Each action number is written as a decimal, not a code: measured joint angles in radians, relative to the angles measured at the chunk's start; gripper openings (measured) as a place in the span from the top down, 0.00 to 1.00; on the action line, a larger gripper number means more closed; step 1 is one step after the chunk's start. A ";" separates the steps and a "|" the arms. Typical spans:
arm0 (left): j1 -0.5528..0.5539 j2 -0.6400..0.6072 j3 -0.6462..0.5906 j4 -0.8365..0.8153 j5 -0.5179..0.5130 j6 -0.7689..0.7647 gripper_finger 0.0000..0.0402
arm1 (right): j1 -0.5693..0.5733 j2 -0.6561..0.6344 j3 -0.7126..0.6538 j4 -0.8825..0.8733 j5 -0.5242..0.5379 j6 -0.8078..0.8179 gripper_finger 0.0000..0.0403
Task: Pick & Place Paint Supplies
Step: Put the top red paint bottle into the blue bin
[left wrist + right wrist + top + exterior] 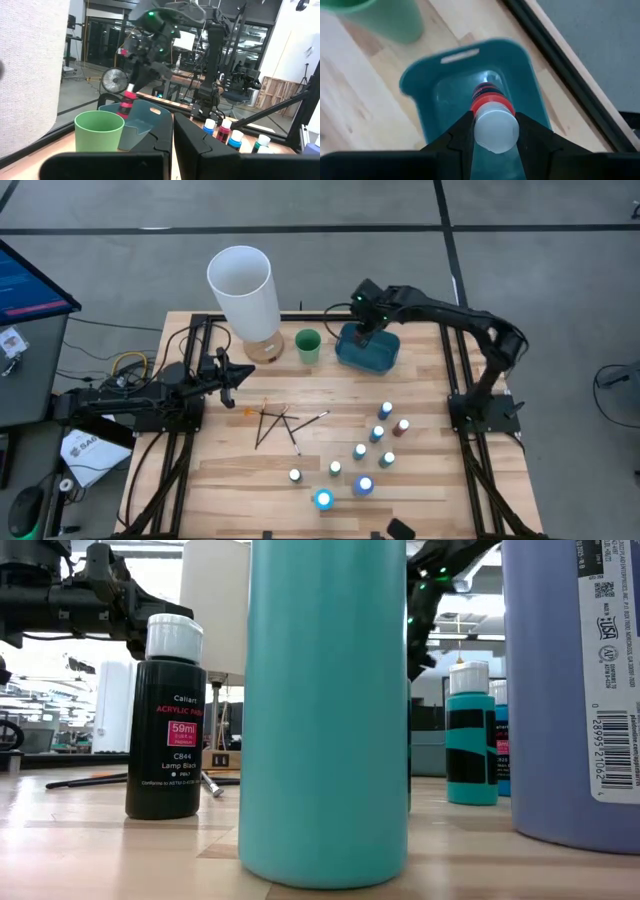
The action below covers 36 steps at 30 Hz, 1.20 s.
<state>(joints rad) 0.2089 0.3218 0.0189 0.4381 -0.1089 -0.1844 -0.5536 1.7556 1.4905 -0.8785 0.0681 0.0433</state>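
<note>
Your right gripper (pixel 492 131) is clamped on the white cap of a red bottle (pixel 490 100) and holds it upright over the blue tray (pixel 368 350) at the table's (pixel 430 480) far edge; the bottle (pixel 126 102) hangs with its bottom just inside the tray (pixel 420 80), whether it touches the floor of it you can't tell. Green cup (pixel 308 345) sits just beside the tray, white cylinder (pixel 243 288) beyond it. Your left gripper (pixel 237 372) waits near the left side, above the table, fingers look closed with nothing in them. Thin brushes (pixel 275 423) lie crossed mid-table. Remaining bottles (pixel 378 435) stand scattered on the right-front part of the table, well apart from the tray. In the low view a black bottle (pixel 166 720) and a teal bottle (pixel 322 710) stand close to the camera.
</note>
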 joint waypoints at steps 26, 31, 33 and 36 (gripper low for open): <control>0.000 0.000 0.000 0.021 -0.003 0.000 0.99 | -0.034 0.198 0.137 -0.041 -0.024 -0.046 0.72; 0.000 0.000 0.000 0.021 -0.002 0.000 0.99 | -0.033 0.197 0.137 -0.033 -0.047 -0.046 0.72; 0.000 0.000 0.000 0.021 -0.002 0.000 0.99 | -0.034 0.198 0.137 -0.024 -0.048 -0.046 0.72; 0.000 0.000 0.000 0.021 -0.002 0.000 0.99 | -0.038 0.197 0.137 -0.022 -0.049 -0.044 0.72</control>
<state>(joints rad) 0.2089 0.3218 0.0189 0.4587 -0.1107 -0.1844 -0.5915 1.9530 1.6273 -0.9005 0.0190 -0.0004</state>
